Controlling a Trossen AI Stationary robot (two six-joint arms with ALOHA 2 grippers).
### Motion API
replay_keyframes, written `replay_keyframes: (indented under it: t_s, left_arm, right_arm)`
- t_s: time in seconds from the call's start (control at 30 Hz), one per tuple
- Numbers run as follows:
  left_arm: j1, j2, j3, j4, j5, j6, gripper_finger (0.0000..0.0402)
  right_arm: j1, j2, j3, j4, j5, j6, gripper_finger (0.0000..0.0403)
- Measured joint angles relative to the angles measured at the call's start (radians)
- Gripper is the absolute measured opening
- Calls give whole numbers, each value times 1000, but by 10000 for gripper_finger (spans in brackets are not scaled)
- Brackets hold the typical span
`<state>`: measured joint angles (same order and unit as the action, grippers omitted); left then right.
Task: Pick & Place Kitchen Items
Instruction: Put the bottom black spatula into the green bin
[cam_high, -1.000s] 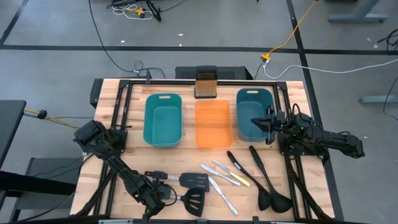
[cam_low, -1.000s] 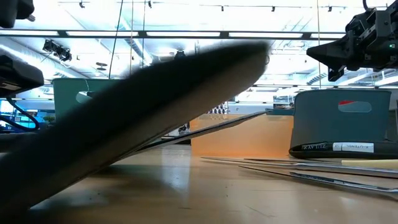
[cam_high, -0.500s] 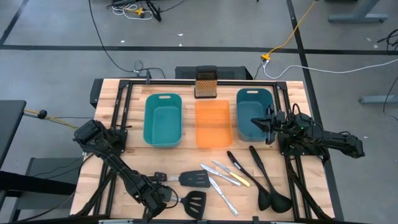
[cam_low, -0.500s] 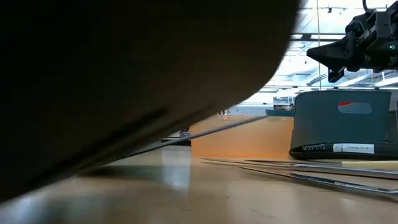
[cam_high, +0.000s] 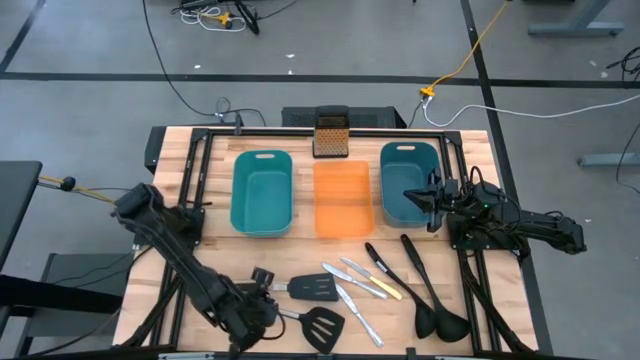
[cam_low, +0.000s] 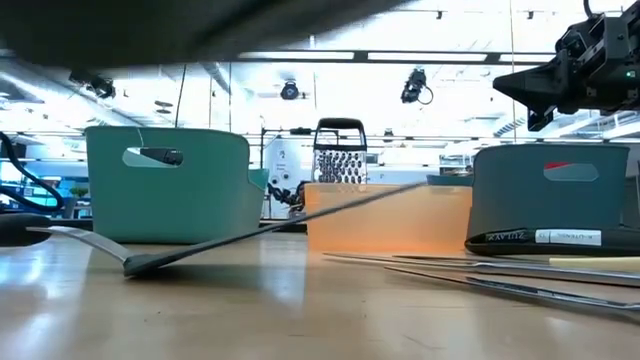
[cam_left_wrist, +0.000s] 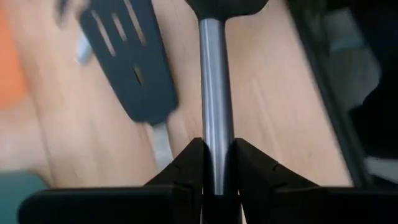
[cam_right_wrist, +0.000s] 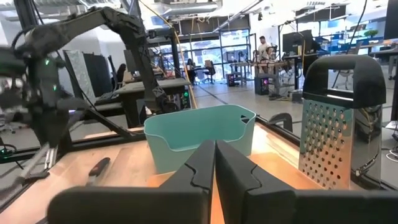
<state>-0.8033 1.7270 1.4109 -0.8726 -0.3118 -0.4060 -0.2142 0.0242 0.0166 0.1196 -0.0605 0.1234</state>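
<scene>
Your left tool (cam_high: 262, 308) pinches the steel handle of a black slotted spatula (cam_high: 322, 325) near the table's (cam_high: 170, 150) front edge, beside the other spatula (cam_high: 312, 290). Knives (cam_high: 358, 282) and ladles (cam_high: 430, 288) lie to their right. Your right tool (cam_high: 412, 198), fingers pressed together, hovers over the right teal bin (cam_high: 395, 155).

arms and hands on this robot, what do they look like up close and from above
Both arms are dark, near-black, built of slim jointed segments with bulkier housings at the joints. The left hand ends in two matte black fingers with angular, wedge-shaped tips. The right hand has the same black two-finger shape, tapering to a point. From above, the right arm shows dark cabling bundled around its wrist. No markings are legible.
</scene>
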Motion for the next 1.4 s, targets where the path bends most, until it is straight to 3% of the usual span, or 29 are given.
replay_keyframes:
  t_s: [0.53,0.77,1.07,1.4]
  left_arm:
    - [99,-387,-59,23,-91,181,72]
    - [165,-633,-282,136,-94,184,72]
    - [252,-982,-611,397,-101,230,72]
    - [284,-1218,-876,572,-81,205,72]
  right_arm:
    - [0,0,0,8,-1,0,22]
    - [0,0,0,8,-1,0,22]
    - [0,0,0,7,0,0,22]
    - [0,0,0,-2,0,0,22]
